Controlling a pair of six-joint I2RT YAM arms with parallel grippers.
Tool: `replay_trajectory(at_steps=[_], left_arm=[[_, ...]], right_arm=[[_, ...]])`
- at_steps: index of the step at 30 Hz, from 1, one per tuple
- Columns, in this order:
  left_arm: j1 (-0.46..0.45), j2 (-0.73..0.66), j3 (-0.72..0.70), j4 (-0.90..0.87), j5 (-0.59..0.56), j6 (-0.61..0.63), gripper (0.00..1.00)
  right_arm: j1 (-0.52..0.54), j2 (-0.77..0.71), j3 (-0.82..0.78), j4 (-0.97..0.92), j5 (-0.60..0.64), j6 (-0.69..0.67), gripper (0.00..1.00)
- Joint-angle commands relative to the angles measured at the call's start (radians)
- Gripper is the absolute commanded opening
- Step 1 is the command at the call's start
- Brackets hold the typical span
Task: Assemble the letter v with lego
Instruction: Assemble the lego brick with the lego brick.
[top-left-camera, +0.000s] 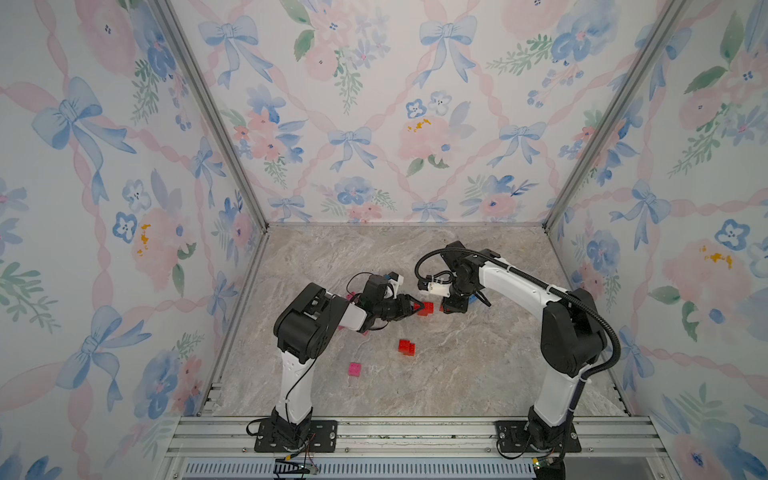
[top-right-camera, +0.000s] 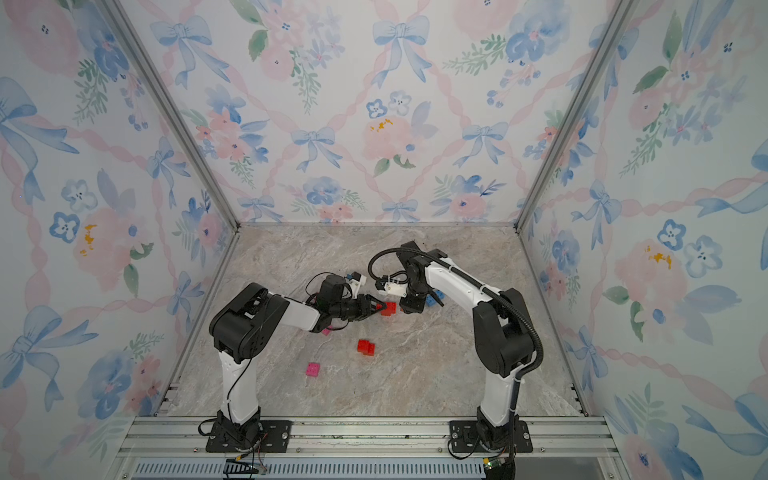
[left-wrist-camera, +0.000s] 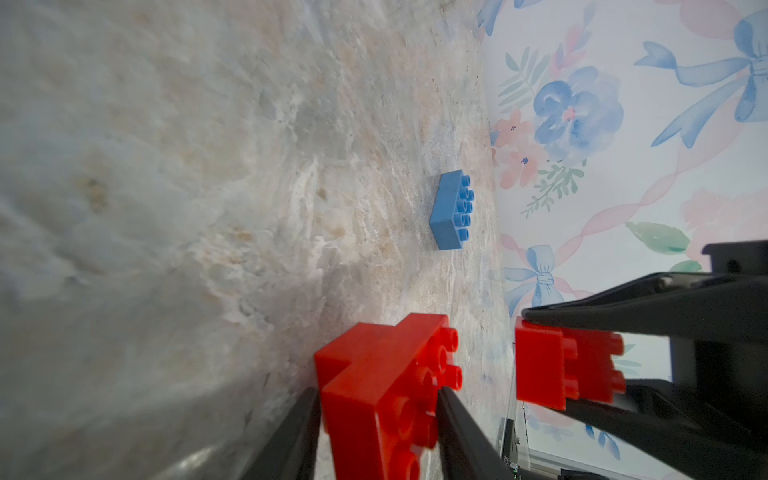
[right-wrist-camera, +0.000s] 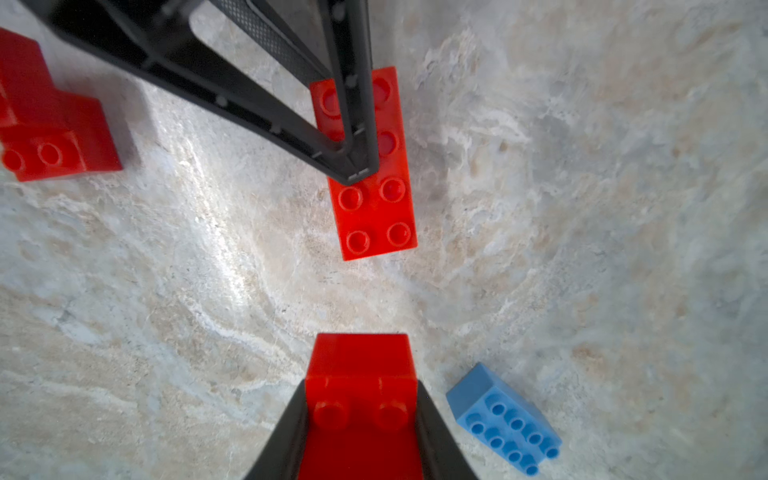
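Observation:
My left gripper (left-wrist-camera: 379, 395) is shut on a piece of joined red lego bricks (left-wrist-camera: 374, 361), low over the marble table; both top views show that piece (top-left-camera: 424, 308) (top-right-camera: 388, 308) at its tip. My right gripper (right-wrist-camera: 361, 390) points down and is shut on two joined red bricks (right-wrist-camera: 359, 357), a short gap from the left one's piece (right-wrist-camera: 376, 216). The longer blue brick (right-wrist-camera: 503, 419) (left-wrist-camera: 451, 210) lies studs up beside the right gripper (top-left-camera: 451, 306), partly hidden in a top view.
Two joined red bricks (top-left-camera: 407, 347) (right-wrist-camera: 50, 124) lie on the table nearer the front. A pink brick (top-left-camera: 354, 369) (top-right-camera: 313, 369) lies left of them. A bit of pink (top-right-camera: 326, 331) shows under the left arm. Flowered walls enclose three sides.

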Motion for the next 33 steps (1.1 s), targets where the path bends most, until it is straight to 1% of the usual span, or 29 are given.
replay_trajectory(at_steps=[1,10,15,22,28,33], left_arm=[[0.006,0.025,-0.008,-0.041,0.000,0.005,0.42],[0.005,0.032,-0.014,-0.041,-0.001,0.002,0.37],[0.006,0.042,-0.016,-0.041,-0.005,-0.005,0.37],[0.012,0.063,-0.020,-0.041,-0.005,-0.013,0.45],[0.017,0.063,-0.019,-0.042,-0.007,-0.013,0.45],[0.019,0.067,-0.018,-0.041,-0.005,-0.015,0.45]], right_arm=[[0.000,0.015,0.023,0.009,-0.034,-0.032,0.11],[0.006,0.055,0.066,0.008,-0.055,-0.062,0.10],[0.017,0.086,0.089,0.005,-0.043,-0.081,0.10],[0.026,0.113,0.112,-0.001,-0.049,-0.089,0.09],[0.031,0.115,0.110,-0.001,-0.075,-0.088,0.09],[0.032,0.139,0.129,-0.018,-0.060,-0.085,0.09]])
